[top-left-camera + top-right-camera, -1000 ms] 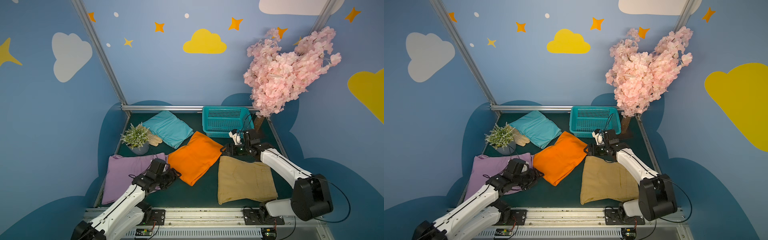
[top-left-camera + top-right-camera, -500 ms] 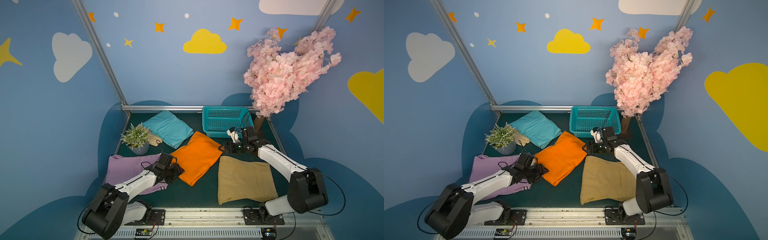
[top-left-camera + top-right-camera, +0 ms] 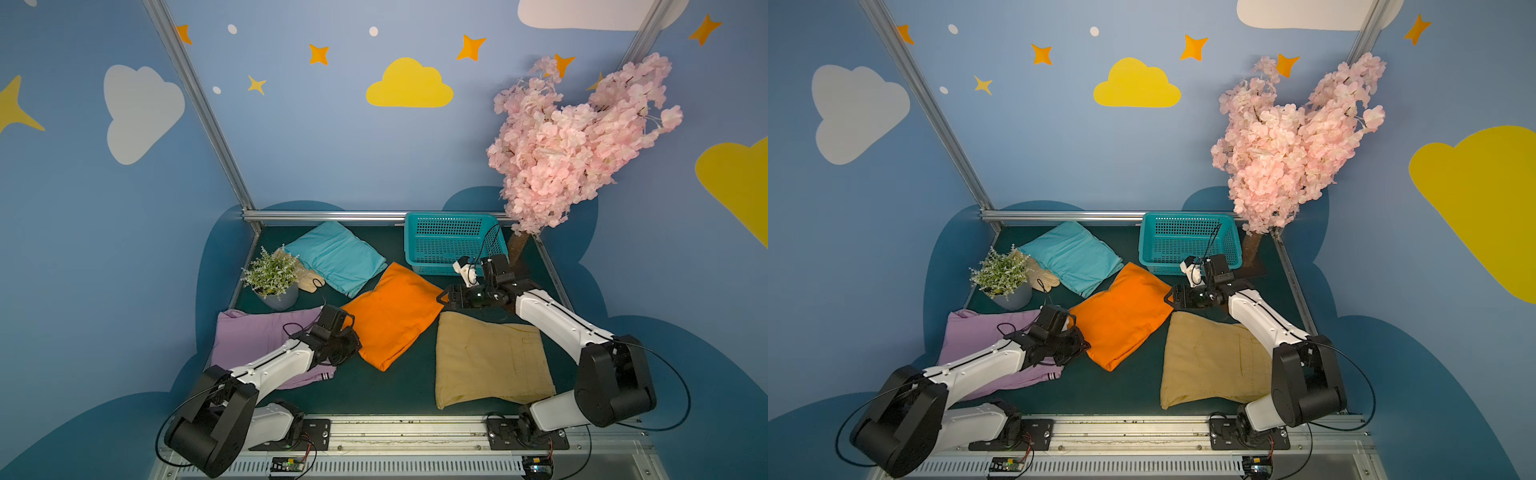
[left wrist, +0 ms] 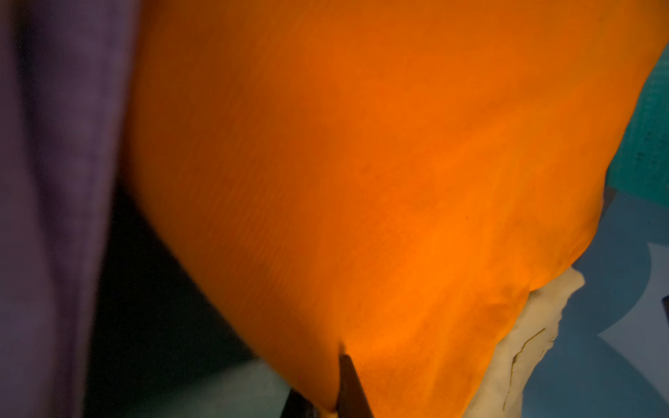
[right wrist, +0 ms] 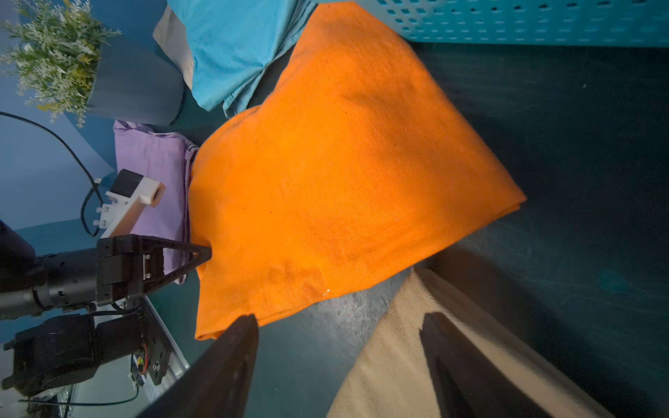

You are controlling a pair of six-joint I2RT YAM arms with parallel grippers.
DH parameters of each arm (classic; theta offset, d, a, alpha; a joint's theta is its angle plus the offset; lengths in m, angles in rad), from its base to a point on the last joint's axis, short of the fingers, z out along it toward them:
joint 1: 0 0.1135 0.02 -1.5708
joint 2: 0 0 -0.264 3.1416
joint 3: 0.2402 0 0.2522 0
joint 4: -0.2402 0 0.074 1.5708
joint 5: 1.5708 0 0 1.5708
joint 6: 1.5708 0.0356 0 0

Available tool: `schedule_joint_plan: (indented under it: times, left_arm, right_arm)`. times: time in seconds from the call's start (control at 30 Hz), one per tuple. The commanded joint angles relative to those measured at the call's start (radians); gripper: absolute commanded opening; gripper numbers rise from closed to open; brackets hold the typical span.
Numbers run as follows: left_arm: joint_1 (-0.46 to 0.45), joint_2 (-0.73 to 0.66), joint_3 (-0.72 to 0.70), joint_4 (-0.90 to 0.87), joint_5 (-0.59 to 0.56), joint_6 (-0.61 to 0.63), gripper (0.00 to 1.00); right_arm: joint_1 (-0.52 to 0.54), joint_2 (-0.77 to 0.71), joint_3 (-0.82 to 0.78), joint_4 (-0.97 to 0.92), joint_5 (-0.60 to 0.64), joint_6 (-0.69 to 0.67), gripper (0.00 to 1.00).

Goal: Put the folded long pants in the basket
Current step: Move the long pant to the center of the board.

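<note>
One outstretched left pincer [image 5: 206, 252] pinches orange pants [image 3: 390, 316].

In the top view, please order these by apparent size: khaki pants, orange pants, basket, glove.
1. khaki pants, though nearest the camera.
2. orange pants and basket: about alike, not ranked.
3. glove, smallest.

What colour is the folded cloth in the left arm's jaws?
Bright orange folded pants, clearest in the right wrist view.
</note>
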Motion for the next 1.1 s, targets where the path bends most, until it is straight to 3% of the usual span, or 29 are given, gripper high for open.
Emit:
schedule_joint_plan:
  times: [0.0, 0.2, 0.37, 0.57, 0.67, 0.77, 0.97, 1.07]
  left_arm:
    - [-0.014, 0.001, 0.074, -0.052, -0.031, 0.078, 0.03]
    - [-0.036, -0.006, 0.287, -0.3, -0.011, 0.258, 0.03]
    - [-0.033, -0.07, 0.458, -0.616, -0.105, 0.36, 0.03]
    - [0.031, -0.251, 0.471, -0.757, -0.188, 0.392, 0.03]
    - [0.054, -0.286, 0.511, -0.807, -0.169, 0.431, 0.03]
    - [0.072, -0.295, 0.538, -0.933, -0.248, 0.409, 0.03]
    - [0.209, -0.37, 0.531, -1.075, -0.37, 0.327, 0.03]
    - [0.262, -0.389, 0.546, -1.093, -0.412, 0.354, 0.03]
  right_arm:
    - [0.005, -0.035, -0.024, -0.025, -0.013, -0.012, 0.77]
    - [0.005, -0.06, -0.025, -0.036, -0.004, -0.017, 0.77]
    - [0.005, -0.079, -0.023, -0.027, 0.004, -0.018, 0.77]
    - [0.006, -0.046, 0.019, -0.033, -0.007, -0.013, 0.77]
    - [0.008, -0.028, 0.036, -0.037, -0.015, -0.006, 0.76]
    - [0.019, -0.013, 0.064, -0.052, -0.013, -0.006, 0.76]
    - [0.054, 0.051, 0.188, -0.103, 0.038, 0.002, 0.73]
    - [0.076, 0.131, 0.315, -0.178, 0.096, 0.005, 0.73]
